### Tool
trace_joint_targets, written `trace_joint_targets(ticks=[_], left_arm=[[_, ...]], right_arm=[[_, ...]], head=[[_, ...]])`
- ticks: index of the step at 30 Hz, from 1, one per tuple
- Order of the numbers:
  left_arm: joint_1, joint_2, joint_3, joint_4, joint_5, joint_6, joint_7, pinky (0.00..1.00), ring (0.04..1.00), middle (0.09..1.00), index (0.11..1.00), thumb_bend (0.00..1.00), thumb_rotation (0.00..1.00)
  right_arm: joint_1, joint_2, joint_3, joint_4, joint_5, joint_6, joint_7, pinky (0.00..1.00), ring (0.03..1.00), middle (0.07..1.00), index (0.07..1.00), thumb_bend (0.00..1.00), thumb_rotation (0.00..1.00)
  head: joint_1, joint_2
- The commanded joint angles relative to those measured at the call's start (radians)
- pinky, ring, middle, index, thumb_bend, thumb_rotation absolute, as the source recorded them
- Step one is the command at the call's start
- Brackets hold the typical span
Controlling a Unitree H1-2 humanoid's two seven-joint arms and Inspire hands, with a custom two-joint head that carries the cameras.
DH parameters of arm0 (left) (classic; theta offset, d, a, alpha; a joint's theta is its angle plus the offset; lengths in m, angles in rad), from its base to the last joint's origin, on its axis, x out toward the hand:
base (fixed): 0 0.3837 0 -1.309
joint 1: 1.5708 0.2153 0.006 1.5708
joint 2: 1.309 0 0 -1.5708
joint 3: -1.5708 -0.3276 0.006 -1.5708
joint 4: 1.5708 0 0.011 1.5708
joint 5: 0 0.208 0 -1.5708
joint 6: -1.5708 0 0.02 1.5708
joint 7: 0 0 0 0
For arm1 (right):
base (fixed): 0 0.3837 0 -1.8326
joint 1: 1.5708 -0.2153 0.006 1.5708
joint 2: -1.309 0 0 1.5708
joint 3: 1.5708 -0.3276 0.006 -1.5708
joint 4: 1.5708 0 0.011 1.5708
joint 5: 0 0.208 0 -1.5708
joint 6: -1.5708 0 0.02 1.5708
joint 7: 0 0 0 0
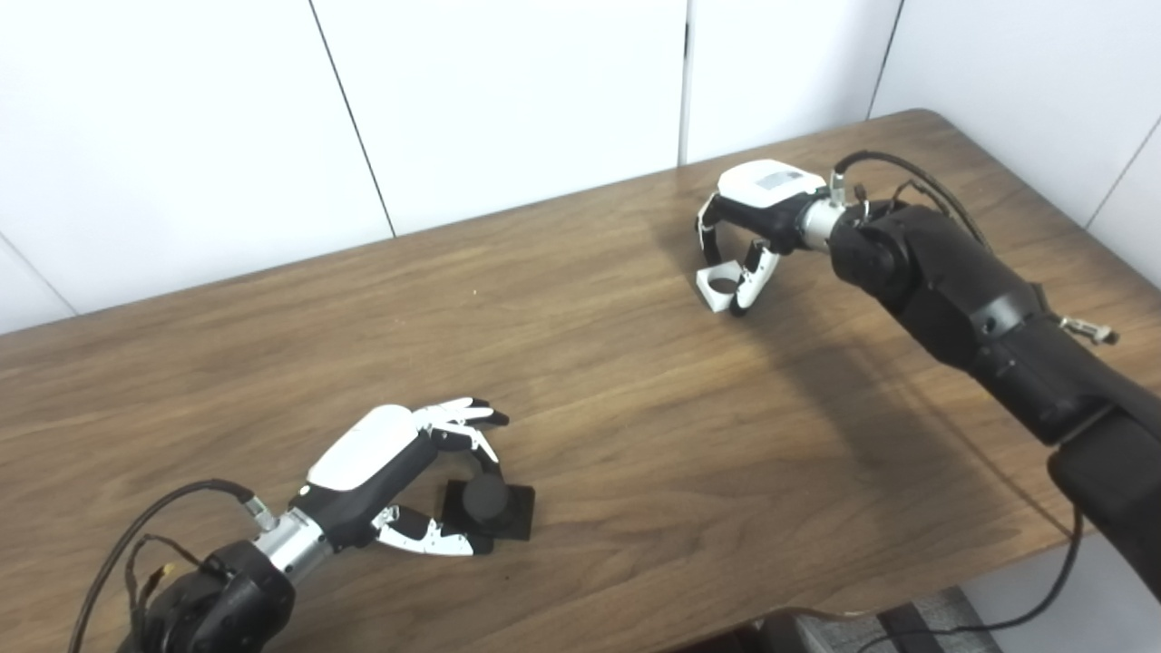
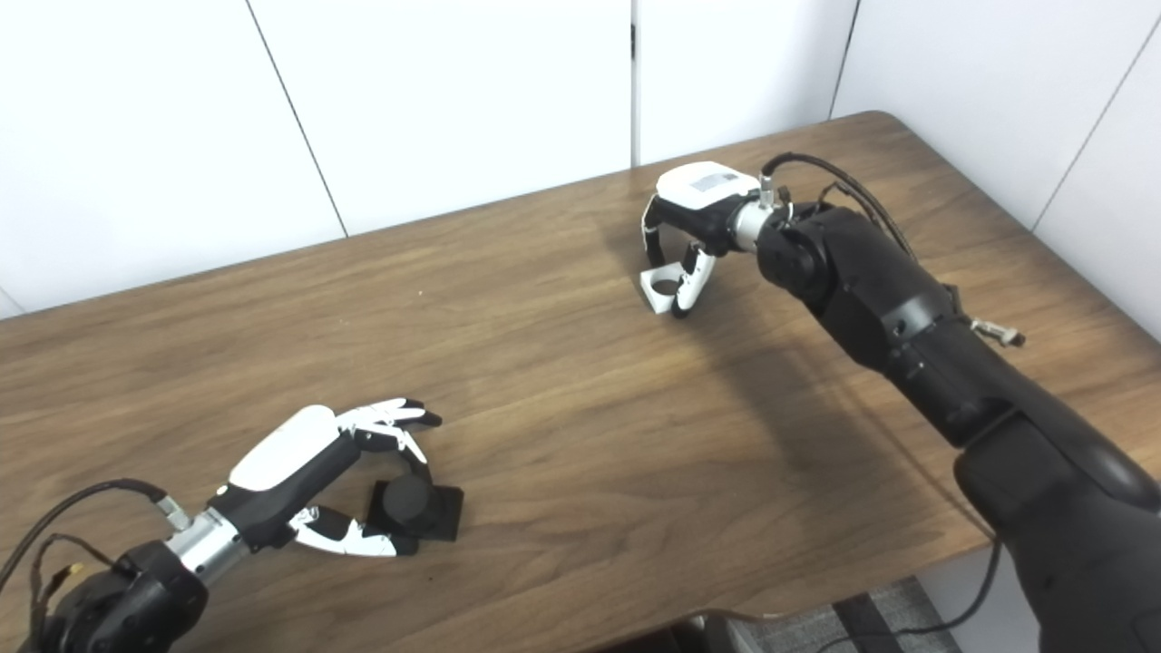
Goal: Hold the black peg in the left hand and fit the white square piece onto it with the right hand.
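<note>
- Curling my left hand [image 1: 399, 476] round the black peg [image 1: 485, 499] on the near table [image 1: 590, 408], not clearly clamped.
- My right hand [image 1: 757, 227] pinches the white square piece [image 1: 721, 287] far right: light, rigid, slippery; grip its outer edges.

black peg [image 1: 487, 501], white square piece [image 1: 721, 285], brown wood-grain table [image 1: 590, 381], white-and-black hands.

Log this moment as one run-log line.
left hand: closing around black peg | right hand: at white square piece | parts: apart, on table
</note>
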Motion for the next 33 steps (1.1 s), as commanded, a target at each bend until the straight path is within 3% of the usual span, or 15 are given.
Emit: trace_joint_targets(ticks=[1,14,33], left_arm=[[0.017,0.041,-0.019,0.028,0.075,0.025,-0.037,0.88,0.918,0.864,0.491,0.52,0.07],[0.008,0.040,-0.023,0.035,0.075,0.021,-0.041,0.88,0.918,0.863,0.491,0.52,0.07],[0.000,0.035,-0.030,0.037,0.075,0.032,-0.047,0.89,0.920,0.869,0.491,0.52,0.06]], right_arm=[[0.007,0.008,-0.007,-0.009,-0.006,0.004,-0.019,0.85,0.856,0.801,0.486,0.51,0.14],[0.015,-0.015,-0.059,-0.077,0.018,-0.005,-0.010,0.84,0.859,0.798,0.486,0.51,0.14],[0.017,-0.032,-0.082,-0.182,0.031,-0.045,0.040,0.82,0.851,0.797,0.486,0.51,0.14]], head=[[-0.002,0.001],[-0.008,0.002],[0.021,0.009]])
